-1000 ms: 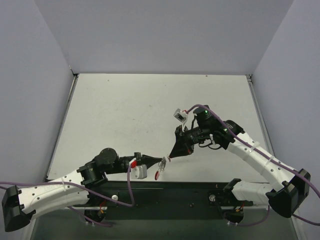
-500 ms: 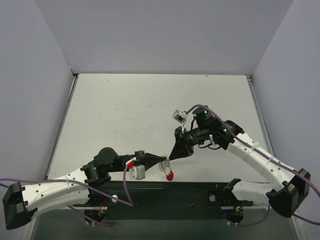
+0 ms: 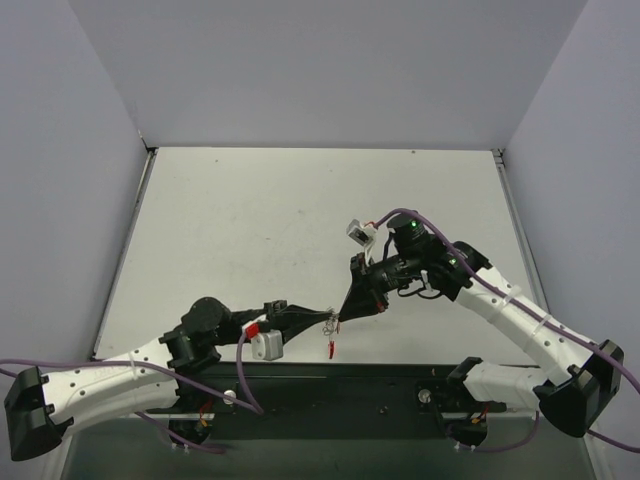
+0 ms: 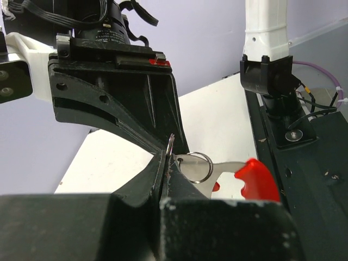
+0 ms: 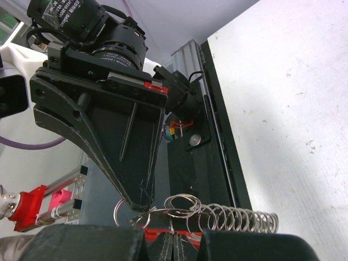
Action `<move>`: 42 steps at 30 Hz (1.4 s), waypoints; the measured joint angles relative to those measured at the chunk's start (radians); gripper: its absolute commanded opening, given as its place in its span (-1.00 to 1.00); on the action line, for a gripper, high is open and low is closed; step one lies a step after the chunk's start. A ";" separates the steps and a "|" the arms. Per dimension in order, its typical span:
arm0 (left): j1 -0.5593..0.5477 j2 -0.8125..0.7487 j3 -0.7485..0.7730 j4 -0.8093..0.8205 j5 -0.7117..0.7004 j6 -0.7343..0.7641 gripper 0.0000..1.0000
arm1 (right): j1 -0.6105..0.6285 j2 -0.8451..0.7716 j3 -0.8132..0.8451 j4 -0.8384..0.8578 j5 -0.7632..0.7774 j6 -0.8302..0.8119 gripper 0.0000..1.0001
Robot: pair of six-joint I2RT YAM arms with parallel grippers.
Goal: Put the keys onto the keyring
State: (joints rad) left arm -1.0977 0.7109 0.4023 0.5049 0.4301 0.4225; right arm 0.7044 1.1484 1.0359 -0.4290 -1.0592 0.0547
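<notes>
The keyring (image 5: 182, 204) is a cluster of small silver split rings joined to a coil spring (image 5: 239, 218), held in the air between both fingertips. My left gripper (image 3: 324, 318) is shut on a thin ring edge (image 4: 171, 142). My right gripper (image 3: 340, 314) meets it tip to tip and is shut on a ring wire (image 5: 173, 232). One of the keys (image 4: 254, 178), a silver blade with a red plastic head, hangs off a ring (image 4: 196, 166) beside the left jaws. From above, that key (image 3: 331, 348) dangles just below the two tips.
The white table (image 3: 300, 220) stretches behind the arms, with grey walls on three sides. A black base rail (image 3: 380, 385) runs along the near edge under the dangling key. A small white tag (image 3: 359, 232) sticks up from the right wrist.
The hanging key has swung right, then partly back, and now shows edge-on. The left arm has shifted slightly; both grippers stay shut tip to tip.
</notes>
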 measured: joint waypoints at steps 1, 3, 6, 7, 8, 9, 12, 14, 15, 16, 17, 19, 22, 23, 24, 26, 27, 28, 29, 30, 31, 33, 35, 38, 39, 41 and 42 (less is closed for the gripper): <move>0.000 -0.007 -0.003 0.001 0.000 -0.001 -1.00 | 0.000 -0.003 0.002 0.001 -0.002 0.001 -1.00; 0.000 -0.018 -0.010 0.005 0.000 -0.003 -1.00 | 0.003 -0.007 0.006 0.002 -0.005 0.002 -1.00; 0.000 -0.032 -0.024 0.016 -0.002 -0.009 -1.00 | 0.003 -0.014 0.014 0.005 -0.008 0.005 -1.00; 0.001 -0.037 -0.032 0.024 -0.003 -0.013 -1.00 | 0.003 -0.017 0.017 0.006 -0.009 0.005 -1.00; 0.002 -0.043 -0.044 0.031 -0.004 -0.019 -1.00 | 0.003 -0.021 0.019 0.006 -0.011 0.008 -1.00; 0.003 -0.047 -0.051 0.033 -0.004 -0.020 -1.00 | 0.003 -0.024 0.019 0.007 -0.014 0.008 -1.00; 0.007 -0.050 -0.071 0.050 -0.003 -0.029 -1.00 | 0.003 -0.033 0.019 0.007 -0.023 0.013 -1.00; 0.010 -0.050 -0.077 0.069 -0.003 -0.039 -1.00 | 0.004 -0.035 0.021 0.007 -0.024 0.016 -1.00; 0.013 -0.050 -0.080 0.084 -0.003 -0.045 -1.00 | 0.004 -0.035 0.021 0.008 -0.024 0.018 -1.00; 0.015 -0.050 -0.082 0.096 -0.003 -0.050 -1.00 | 0.005 -0.035 0.021 0.009 -0.024 0.020 -1.00; 0.019 -0.050 -0.084 0.109 -0.003 -0.055 -1.00 | 0.006 -0.035 0.021 0.010 -0.025 0.021 -1.00; 0.025 -0.049 -0.088 0.134 -0.003 -0.064 -1.00 | 0.011 -0.035 0.021 0.011 -0.029 0.023 -1.00; 0.030 -0.043 -0.090 0.164 0.000 -0.076 -1.00 | 0.020 -0.035 0.021 0.013 -0.031 0.024 -1.00; 0.031 -0.041 -0.090 0.168 0.001 -0.078 -1.00 | 0.023 -0.036 0.021 0.014 -0.031 0.024 -1.00; 0.031 -0.036 -0.090 0.175 0.003 -0.080 -1.00 | 0.024 -0.037 0.021 0.014 -0.031 0.026 -1.00; 0.032 -0.026 -0.091 0.191 0.009 -0.088 -1.00 | 0.024 -0.040 0.021 0.019 -0.031 0.029 -1.00; 0.032 -0.023 -0.092 0.196 0.011 -0.092 -1.00 | 0.024 -0.042 0.021 0.022 -0.030 0.030 -1.00; 0.032 -0.021 -0.092 0.201 0.015 -0.096 -1.00 | 0.024 -0.044 0.021 0.023 -0.030 0.031 -1.00; 0.033 -0.019 -0.092 0.205 0.019 -0.100 -1.00 | 0.024 -0.046 0.021 0.024 -0.030 0.032 -1.00; 0.033 -0.018 -0.092 0.209 0.023 -0.102 -1.00 | 0.024 -0.047 0.021 0.027 -0.030 0.034 -1.00; 0.033 -0.018 -0.092 0.211 0.029 -0.106 -1.00 | 0.024 -0.046 0.021 0.029 -0.030 0.034 -1.00; 0.037 -0.019 -0.093 0.217 0.043 -0.112 -1.00 | 0.024 -0.046 0.021 0.030 -0.030 0.034 -1.00; 0.039 -0.023 -0.093 0.218 0.055 -0.123 -1.00 | 0.024 -0.046 0.021 0.031 -0.030 0.034 -1.00; 0.041 -0.030 -0.093 0.218 0.071 -0.134 -1.00 | 0.024 -0.045 0.022 0.032 -0.030 0.034 -1.00; 0.041 -0.032 -0.093 0.219 0.076 -0.137 -1.00 | 0.024 -0.044 0.024 0.033 -0.030 0.034 -1.00; 0.041 -0.033 -0.093 0.220 0.083 -0.144 -1.00 | 0.024 -0.043 0.033 0.034 -0.030 0.034 -1.00; 0.041 -0.032 -0.094 0.224 0.085 -0.149 -1.00 | 0.024 -0.043 0.039 0.037 -0.030 0.034 -1.00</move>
State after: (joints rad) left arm -1.0565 0.6792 0.3084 0.7288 0.5148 0.2737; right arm 0.7280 1.1049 1.0744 -0.3923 -1.0893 0.0883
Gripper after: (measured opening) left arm 0.024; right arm 0.024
